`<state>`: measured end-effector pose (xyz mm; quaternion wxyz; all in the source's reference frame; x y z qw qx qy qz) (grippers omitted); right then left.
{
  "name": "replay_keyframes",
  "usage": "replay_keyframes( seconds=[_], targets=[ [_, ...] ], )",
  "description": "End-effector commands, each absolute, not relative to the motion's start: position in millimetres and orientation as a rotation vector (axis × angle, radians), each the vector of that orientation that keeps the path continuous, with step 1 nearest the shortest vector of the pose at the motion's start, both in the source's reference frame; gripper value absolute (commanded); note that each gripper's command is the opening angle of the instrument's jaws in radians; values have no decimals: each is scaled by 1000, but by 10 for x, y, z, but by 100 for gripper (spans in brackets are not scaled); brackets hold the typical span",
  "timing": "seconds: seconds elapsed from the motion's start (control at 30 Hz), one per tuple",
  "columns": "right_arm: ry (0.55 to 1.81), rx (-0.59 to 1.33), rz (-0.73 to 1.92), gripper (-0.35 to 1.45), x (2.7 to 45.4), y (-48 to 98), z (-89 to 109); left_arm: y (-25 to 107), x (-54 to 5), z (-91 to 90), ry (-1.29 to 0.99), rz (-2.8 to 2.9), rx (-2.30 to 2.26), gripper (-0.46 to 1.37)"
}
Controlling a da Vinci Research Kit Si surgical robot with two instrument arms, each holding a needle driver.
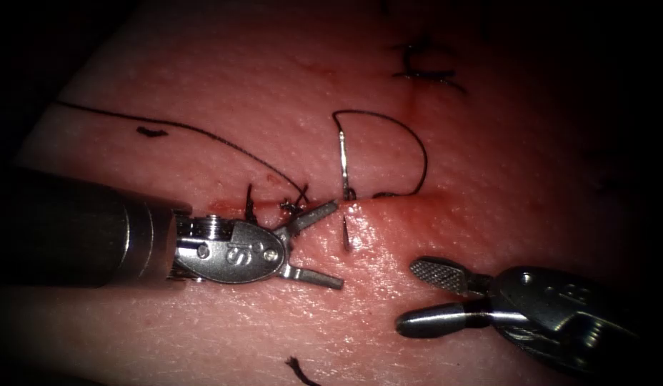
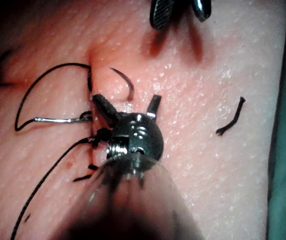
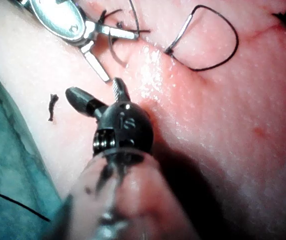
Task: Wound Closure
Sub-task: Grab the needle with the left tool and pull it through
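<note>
needle [image 1: 344,166]: through the cut [image 1: 410,198], tip [image 1: 346,234] out, unheld
left claw [image 1: 318,243]: released, empty
right claw [image 1: 428,297]: released, empty
risk: thread [image 1: 406,139] could snag on a claw

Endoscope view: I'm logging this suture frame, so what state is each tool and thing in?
Left arm's steel needle driver: jaws open, holding nothing.
Right arm's steel needle driver: jaws open, holding nothing.
Curved steel needle: free, passed through the tissue across the cut, tip out below it.
Black thread: slack loop trailing from the needle.
Pink tissue: cut partly stitched, red fluid along it.
</note>
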<state>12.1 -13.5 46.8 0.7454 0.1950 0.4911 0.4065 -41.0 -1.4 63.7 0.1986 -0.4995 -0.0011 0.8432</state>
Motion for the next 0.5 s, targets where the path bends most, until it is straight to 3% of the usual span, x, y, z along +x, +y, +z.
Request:
replay_keyframes(
  seconds=[0.03, 0.5],
  targets=[
    [1079, 432, 887, 124, 122, -137, 467, -14, -412, 638, -3, 2357, -1400, 70],
    [1087, 427, 877, 121, 121, -150, 471, -8, -418, 645, -7, 2354, -1417, 53]
  ],
)
